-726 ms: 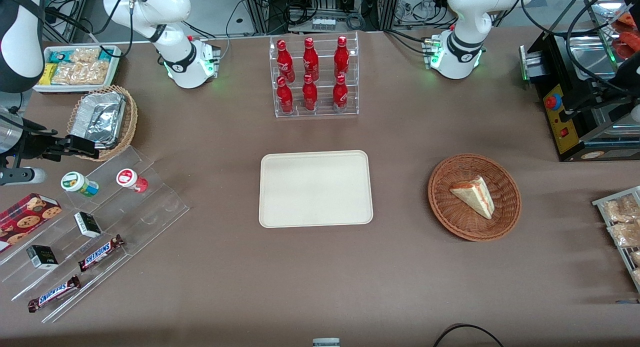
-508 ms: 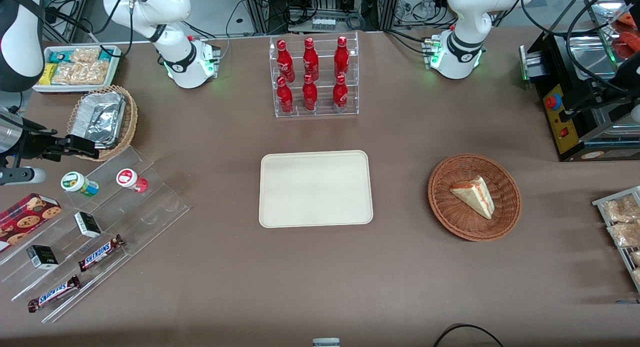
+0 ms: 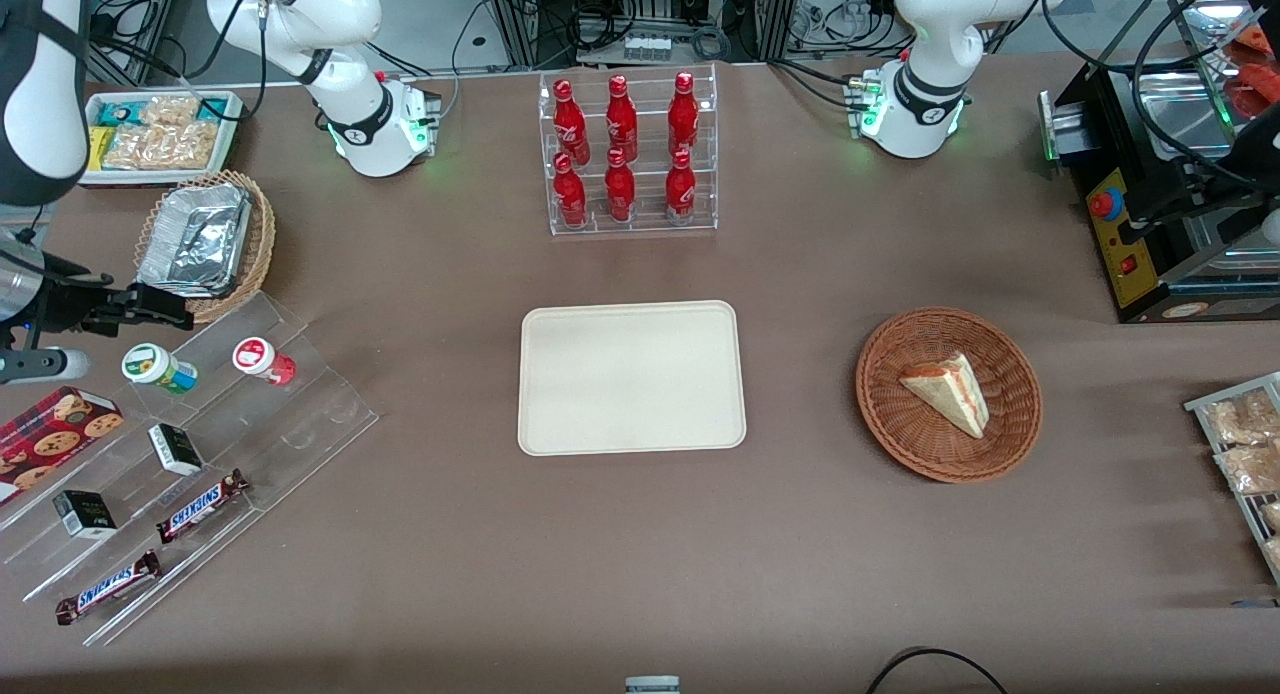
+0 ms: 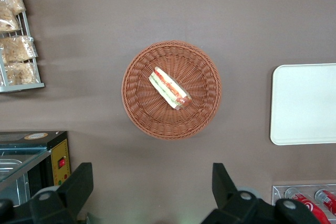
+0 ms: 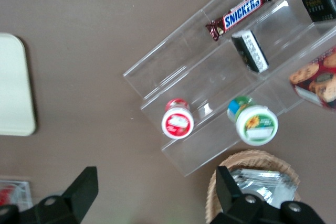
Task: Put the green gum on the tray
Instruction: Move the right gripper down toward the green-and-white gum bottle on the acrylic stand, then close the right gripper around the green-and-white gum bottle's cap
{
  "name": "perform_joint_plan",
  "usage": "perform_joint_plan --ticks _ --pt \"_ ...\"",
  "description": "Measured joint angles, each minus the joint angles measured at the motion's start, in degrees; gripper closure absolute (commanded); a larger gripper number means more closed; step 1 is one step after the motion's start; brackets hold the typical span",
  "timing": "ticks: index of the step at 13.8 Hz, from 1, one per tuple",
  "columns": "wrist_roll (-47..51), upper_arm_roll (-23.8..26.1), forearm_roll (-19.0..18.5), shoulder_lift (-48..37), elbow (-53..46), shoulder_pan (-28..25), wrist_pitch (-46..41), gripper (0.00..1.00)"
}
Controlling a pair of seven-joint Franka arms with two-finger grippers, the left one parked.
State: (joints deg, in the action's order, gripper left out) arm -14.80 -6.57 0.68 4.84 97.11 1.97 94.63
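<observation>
The green gum (image 3: 155,367) is a small bottle with a green-and-yellow label and a white lid. It stands on the top step of a clear stepped rack (image 3: 300,414), beside the red-labelled gum (image 3: 262,359). It also shows in the right wrist view (image 5: 255,123), as does the red gum (image 5: 177,123). My right gripper (image 3: 165,309) hovers open and empty above the rack's top edge, a little farther from the front camera than the green gum. Its fingers (image 5: 84,182) stand wide apart around bare table (image 5: 156,182). The cream tray (image 3: 630,377) lies flat at the table's middle, empty.
A wicker basket holding a foil container (image 3: 205,239) sits right beside my gripper. A white bin of snack packets (image 3: 150,134) lies farther from the camera. The rack also holds Snickers bars (image 3: 200,504), black boxes and a cookie box (image 3: 55,429). A cola bottle rack (image 3: 628,154) and a sandwich basket (image 3: 948,394) stand elsewhere.
My right gripper has shifted slightly nearer to the front camera, toward the green gum. Nothing else has moved.
</observation>
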Motion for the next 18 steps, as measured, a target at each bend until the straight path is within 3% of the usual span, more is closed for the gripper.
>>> perform_joint_plan --ticks 8,12,18 --pt "-37.17 -0.37 0.0 4.72 7.42 10.61 12.75 0.0" --pt "-44.76 -0.37 0.0 5.93 7.44 11.22 13.59 0.0" --pt "-47.46 -0.37 0.0 5.82 9.13 11.33 15.17 0.0"
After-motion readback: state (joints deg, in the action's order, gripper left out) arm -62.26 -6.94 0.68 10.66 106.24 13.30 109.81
